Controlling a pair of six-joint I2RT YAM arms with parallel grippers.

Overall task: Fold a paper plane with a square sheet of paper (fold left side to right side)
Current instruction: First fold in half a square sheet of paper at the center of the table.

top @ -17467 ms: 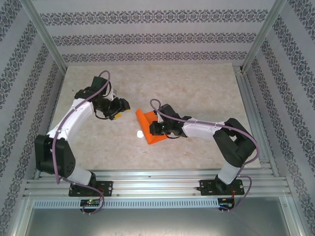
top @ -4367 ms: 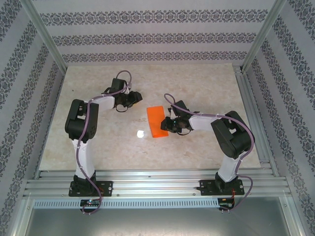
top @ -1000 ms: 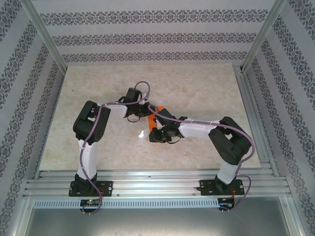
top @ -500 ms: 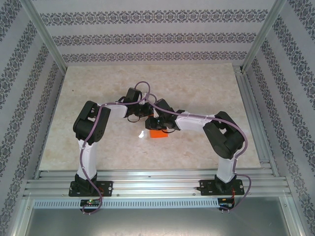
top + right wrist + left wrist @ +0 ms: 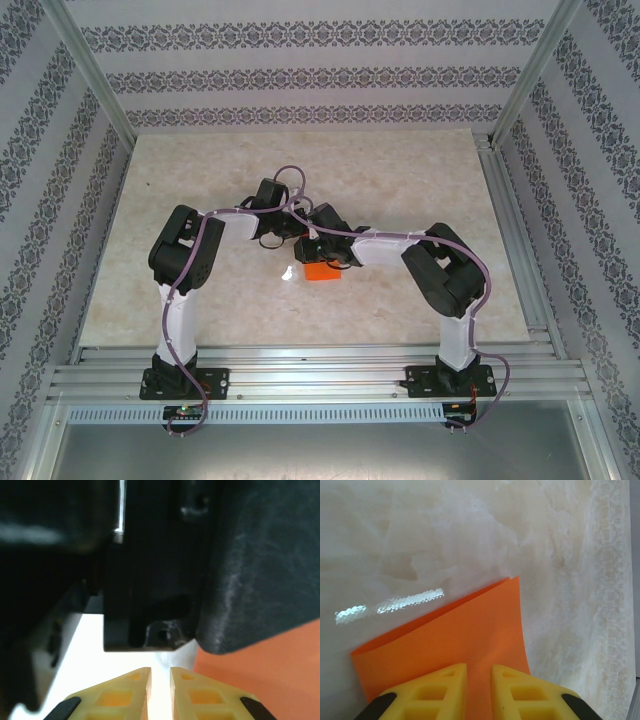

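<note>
Your square sheet of paper [image 5: 455,645], folded flat mid-counter [image 5: 420,180], is light, limp and slippery, so with the left gripper [image 5: 479,690] and right gripper [image 5: 160,690] both narrowed, empty, pinch a free edge.

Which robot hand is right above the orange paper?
The left gripper: its yellow fingers sit over the orange paper. The right gripper faces black arm parts.

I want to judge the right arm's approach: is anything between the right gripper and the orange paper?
Yes. In the right wrist view, the left arm's black body sits directly ahead of the right gripper; the square sheet of paper lies beyond it to the right.
</note>
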